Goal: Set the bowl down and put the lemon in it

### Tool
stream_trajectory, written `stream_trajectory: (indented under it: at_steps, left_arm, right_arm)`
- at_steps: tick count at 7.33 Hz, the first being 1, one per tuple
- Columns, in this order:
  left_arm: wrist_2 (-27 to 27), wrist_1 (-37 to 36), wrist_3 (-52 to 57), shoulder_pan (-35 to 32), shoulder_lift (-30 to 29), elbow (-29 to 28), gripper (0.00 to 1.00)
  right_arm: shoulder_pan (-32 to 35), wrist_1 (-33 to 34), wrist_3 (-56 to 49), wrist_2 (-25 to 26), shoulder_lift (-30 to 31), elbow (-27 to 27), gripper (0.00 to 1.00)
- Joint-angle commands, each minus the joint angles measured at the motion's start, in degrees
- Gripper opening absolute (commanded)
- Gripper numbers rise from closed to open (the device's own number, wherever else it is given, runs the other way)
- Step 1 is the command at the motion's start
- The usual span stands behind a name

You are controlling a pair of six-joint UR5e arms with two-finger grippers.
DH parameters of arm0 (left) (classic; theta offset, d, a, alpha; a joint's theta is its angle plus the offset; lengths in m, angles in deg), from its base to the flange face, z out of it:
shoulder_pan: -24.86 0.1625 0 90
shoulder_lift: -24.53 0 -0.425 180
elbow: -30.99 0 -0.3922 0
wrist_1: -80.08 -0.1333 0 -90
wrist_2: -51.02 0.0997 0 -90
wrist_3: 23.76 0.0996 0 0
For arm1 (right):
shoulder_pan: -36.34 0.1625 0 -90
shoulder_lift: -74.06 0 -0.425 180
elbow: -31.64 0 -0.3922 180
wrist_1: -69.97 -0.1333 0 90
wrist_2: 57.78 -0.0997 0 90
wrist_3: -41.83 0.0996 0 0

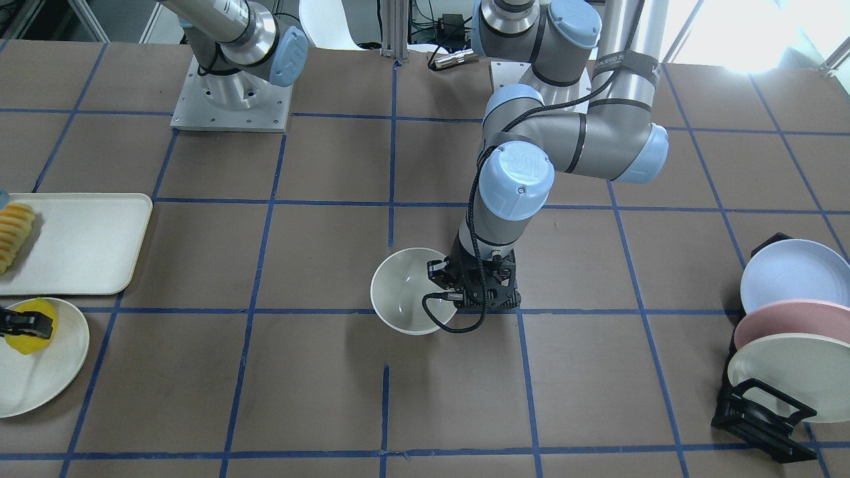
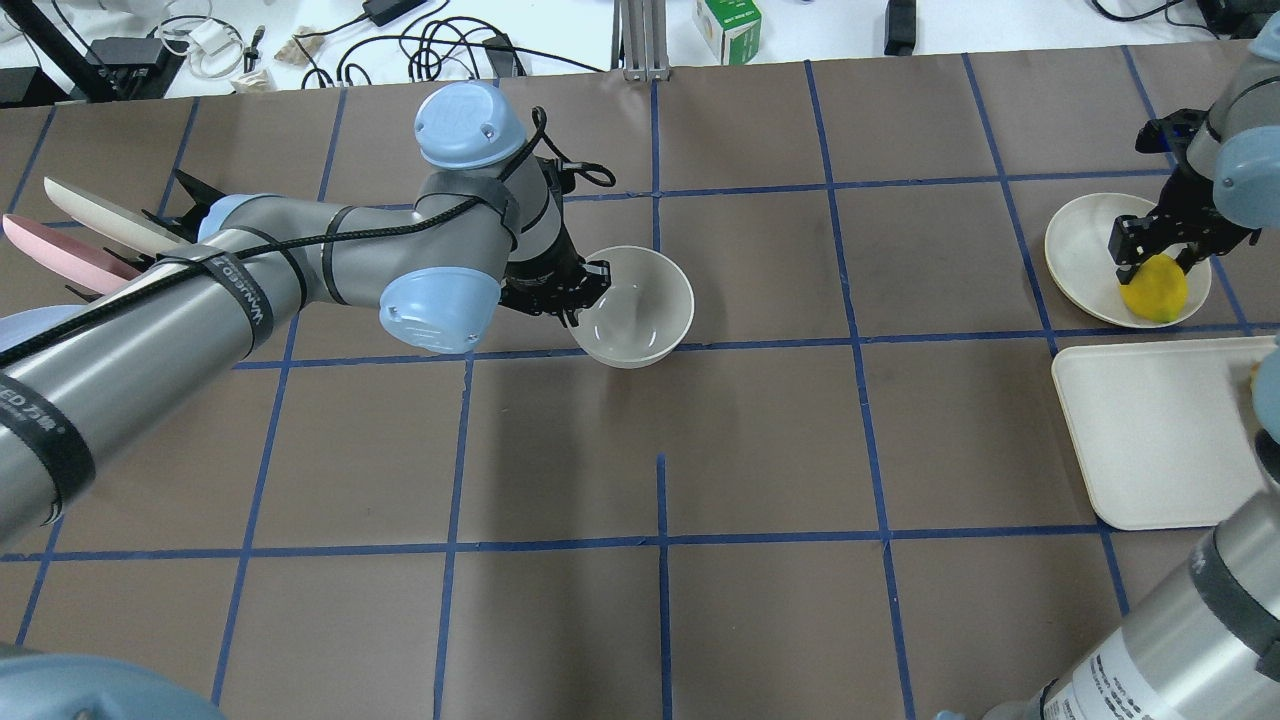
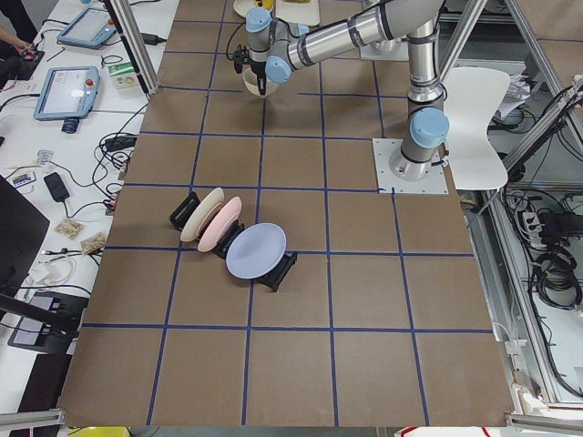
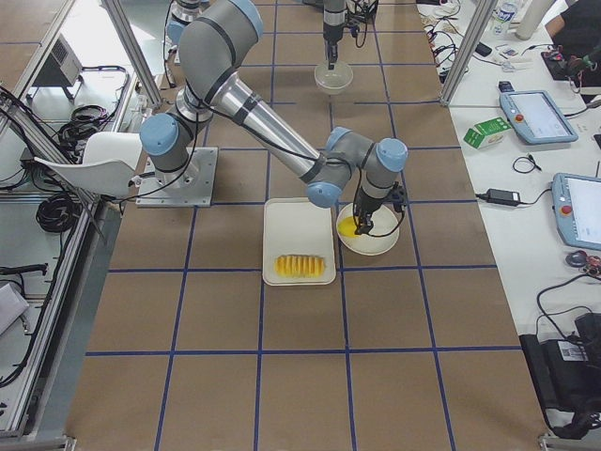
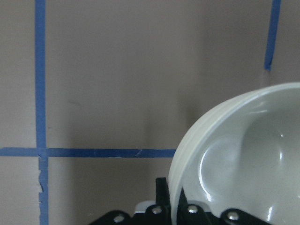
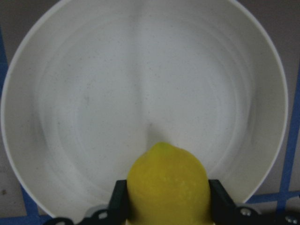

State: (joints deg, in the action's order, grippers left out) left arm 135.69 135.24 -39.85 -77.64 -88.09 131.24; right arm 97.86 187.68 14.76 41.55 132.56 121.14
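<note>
The left claw [image 1: 439, 279] pinches the bowl [image 1: 402, 292] rim, mid-frame; better set it flat on the table [image 1: 199, 372] before opening. The right claw [image 2: 1155, 258] pinches the lemon [image 2: 1158, 292].

Probably a robotics lab: blue-taped grid table [image 2: 760, 450], teach pendants [image 4: 537, 115], loose cables [image 2: 430, 45], aluminium frame posts [image 4: 456, 52].

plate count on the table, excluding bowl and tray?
4: blue plate, pink plate and off-white plate upright in the black rack; one white plate flat beneath the lemon. None looks hidden.
</note>
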Motion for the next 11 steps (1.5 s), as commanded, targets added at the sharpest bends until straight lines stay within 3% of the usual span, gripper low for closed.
stream_trajectory:
  at_steps: [1,3,4,5,8,11]
  left_arm:
    - [-0.8,-2.9,-0.6,-1.5,-2.0,0.0,0.0]
    - [-0.8,-3.7,-0.7,-1.9,-3.0,0.1,0.0]
    - [-0.8,-3.8,-0.8,-2.0,-3.1,0.1,0.74]
    - [-0.7,-4.2,-0.1,-1.7,-2.8,-0.3,0.99]
    - [0.0,2.2,7.0,4.6,4.3,-1.6,1.0]
    - [6.6,19.4,21.1,11.8,12.8,-4.8,1.0]
  right_arm:
    - [0.4,-2.6,0.6,0.3,3.1,0.1,0.0]
    - [2.4,-7.2,5.4,-0.4,6.7,0.0,0.0]
    - [4.8,-10.7,8.5,-0.4,8.3,-1.1,0.0]
    - [7.3,-15.3,13.0,-0.4,9.4,-2.9,0.0]
    - [16.1,-25.1,25.7,-6.6,12.8,-7.1,0.0]
    - [28.3,-24.5,40.1,-7.9,14.0,-7.2,0.0]
